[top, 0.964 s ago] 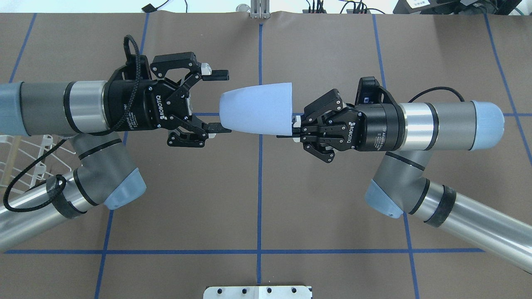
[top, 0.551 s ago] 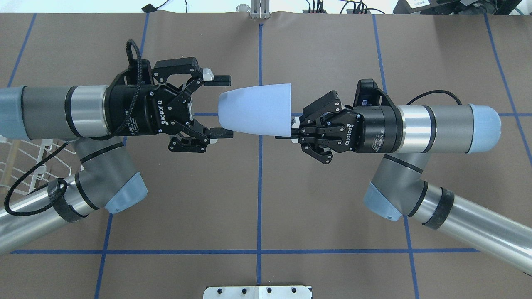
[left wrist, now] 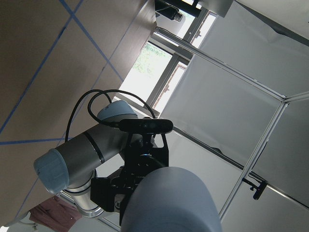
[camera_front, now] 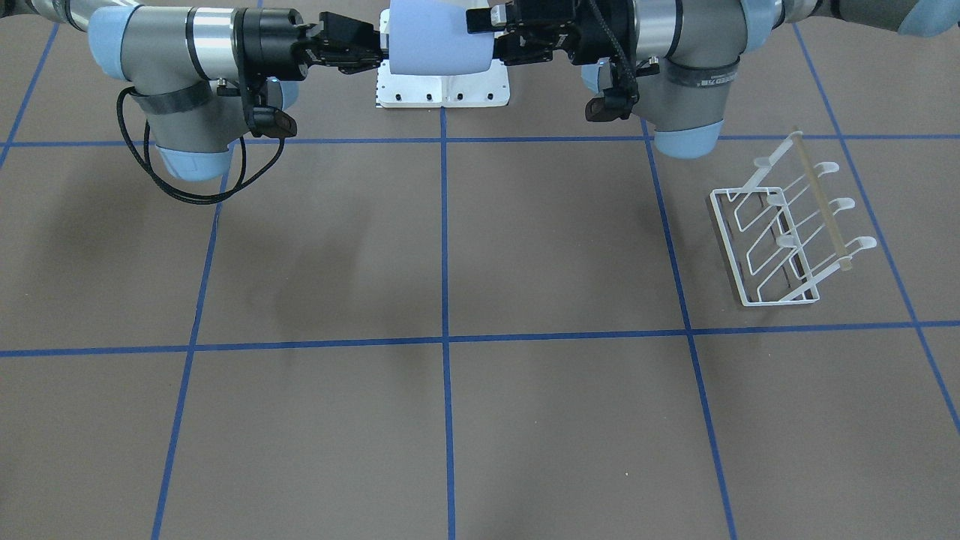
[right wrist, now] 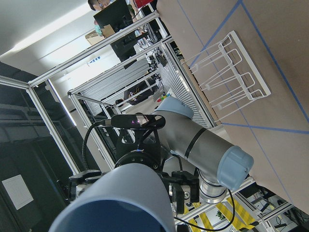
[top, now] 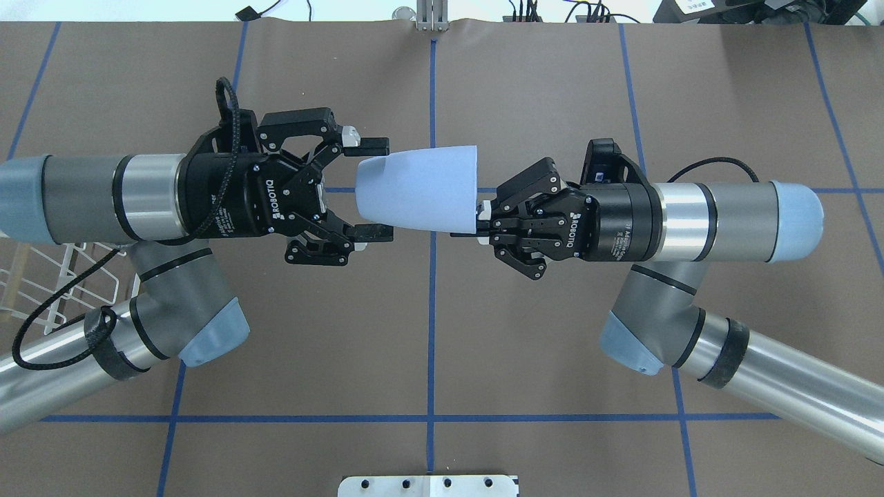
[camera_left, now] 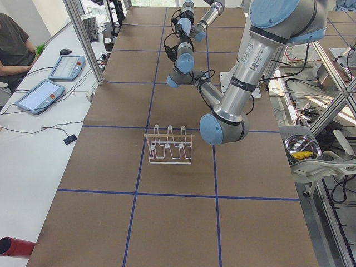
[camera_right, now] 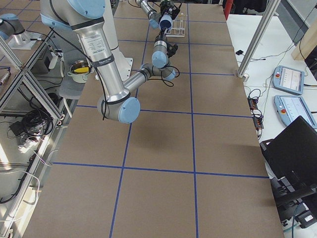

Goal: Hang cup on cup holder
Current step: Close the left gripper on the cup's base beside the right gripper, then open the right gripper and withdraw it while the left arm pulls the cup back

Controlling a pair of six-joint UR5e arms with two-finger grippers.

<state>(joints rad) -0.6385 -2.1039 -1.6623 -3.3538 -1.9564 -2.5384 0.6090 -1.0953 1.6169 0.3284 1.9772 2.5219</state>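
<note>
Light blue tapered plastic cup [top: 416, 188] is staying pinched in right gripper [top: 480, 221]; spread left gripper [top: 378, 190] is advancing around its base; handover is nearing.

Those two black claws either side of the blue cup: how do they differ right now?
The left gripper is spread wide open; the right gripper is pinched shut on the cup. The left gripper's fingers flank the cup's narrow bottom end without clamping it; the right gripper grips the wall at the wide rim. Shared: both are black, two-fingered, held level above the table and pointing at each other.
</note>
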